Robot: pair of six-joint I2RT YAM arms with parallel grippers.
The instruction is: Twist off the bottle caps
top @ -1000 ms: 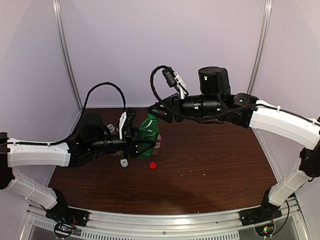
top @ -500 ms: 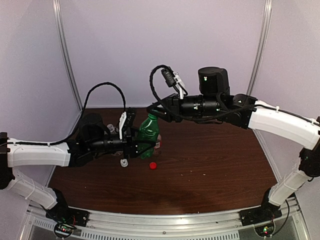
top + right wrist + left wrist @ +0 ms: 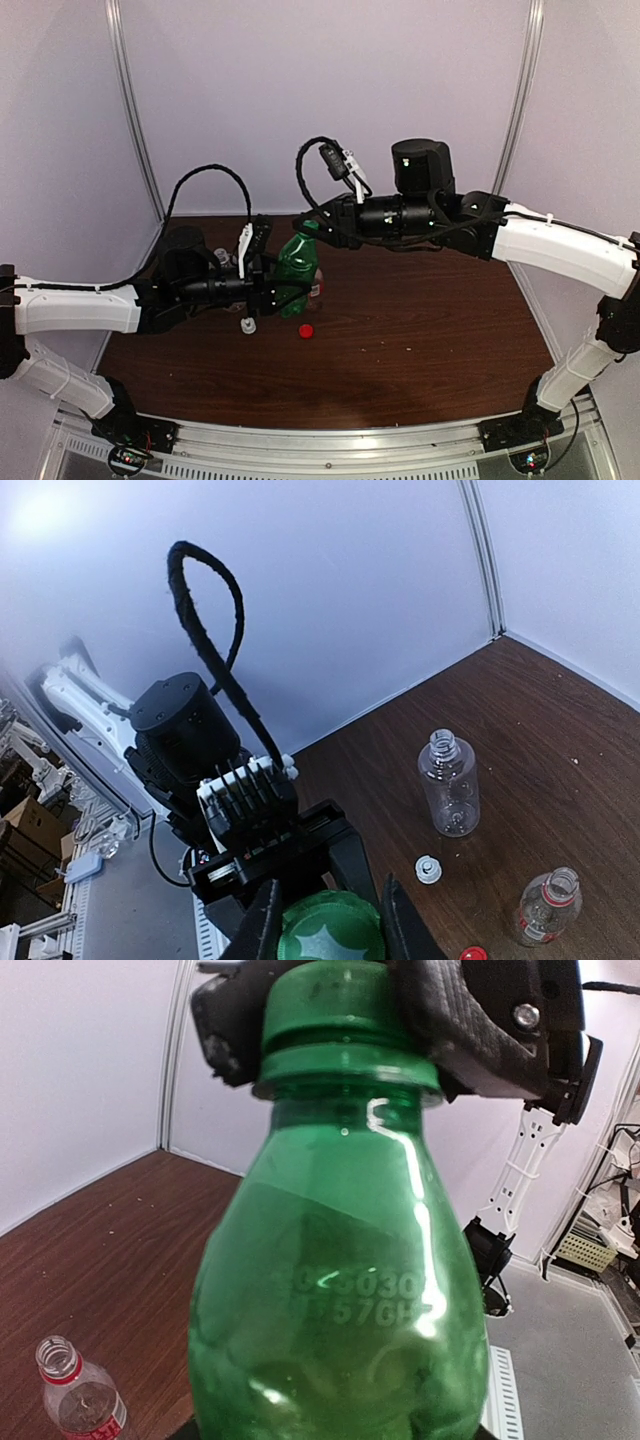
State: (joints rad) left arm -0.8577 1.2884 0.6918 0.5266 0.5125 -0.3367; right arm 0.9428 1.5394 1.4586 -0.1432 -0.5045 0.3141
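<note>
Right gripper (image 3: 328, 920): closed hard on the green cap (image 3: 330, 942), one finger pressed to each side.
Green cap: seated on the neck of the green bottle (image 3: 340, 1300), not yet taken off.
Left gripper (image 3: 282, 292): clamped around the green bottle's body, which is held upright.
Red cap (image 3: 306, 331): laid on the table (image 3: 430, 330), just in front of the green bottle.
White cap (image 3: 247, 325): laid on the table under the left gripper, near the red cap.
Clear bottle (image 3: 449, 783): stood open-necked, apart from the red-ringed bottle (image 3: 548, 905).
</note>
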